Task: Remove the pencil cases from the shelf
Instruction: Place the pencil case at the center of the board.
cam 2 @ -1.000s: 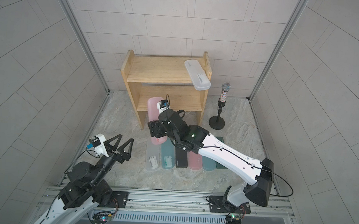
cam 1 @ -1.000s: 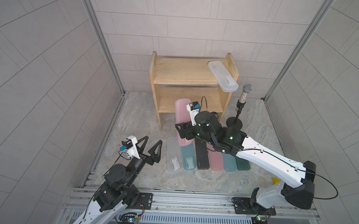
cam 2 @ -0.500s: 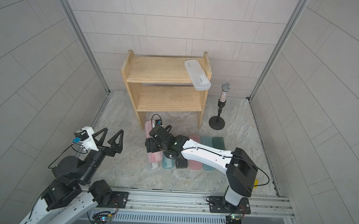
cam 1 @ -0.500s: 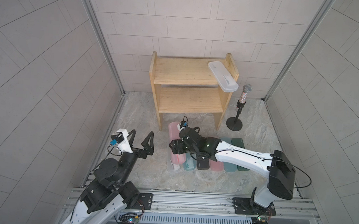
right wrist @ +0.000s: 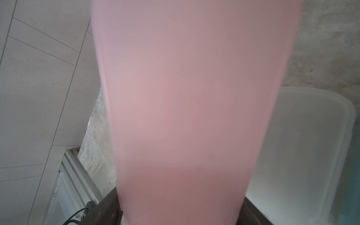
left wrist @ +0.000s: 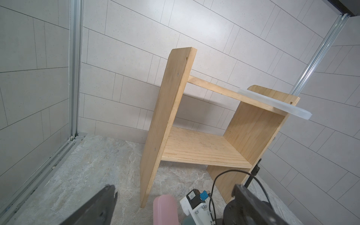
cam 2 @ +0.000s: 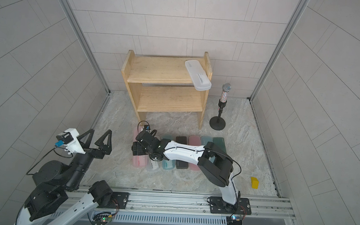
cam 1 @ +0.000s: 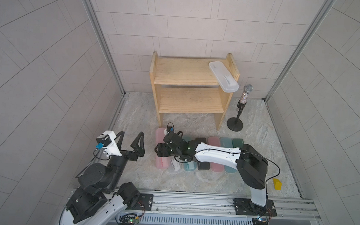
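**A:** Where is the right gripper [cam 1: 161, 151]?

**B:** Low over the floor in front of the shelf [cam 1: 183, 71], at the left end of the row of cases. Its jaws pinch the pink case [cam 1: 162, 163] across its width, about mid-length. The case sticks out beyond the gripper both toward the shelf and toward the rail.

**A:** Is it resting on the floor?

**B:** I can't tell. In the right wrist view the pink case [right wrist: 185, 97] fills the middle, running out from between the dark jaw parts. The frosted floor case [right wrist: 302, 146] lies just beside it.

**A:** And the rest of the row?

**B:** Partly under the right arm, going rightward from the frosted floor case [cam 1: 174, 168]: a light blue case [cam 1: 189, 166], the black case [cam 1: 203, 166], the second pink case [cam 1: 213, 140], another blue case [cam 1: 225, 141] and the dark green case [cam 1: 237, 142].

**A:** Anything on the shelf?

**B:** One white case [cam 1: 223, 79] on the top board, against the right side panel, with its near end overhanging the front edge. Both top views show it, and the lower board is bare.

**A:** The left gripper [cam 1: 130, 136]?

**B:** Raised, fingers spread wide, holding nothing. It is well apart from the shelf and beside the pink case, not touching it.
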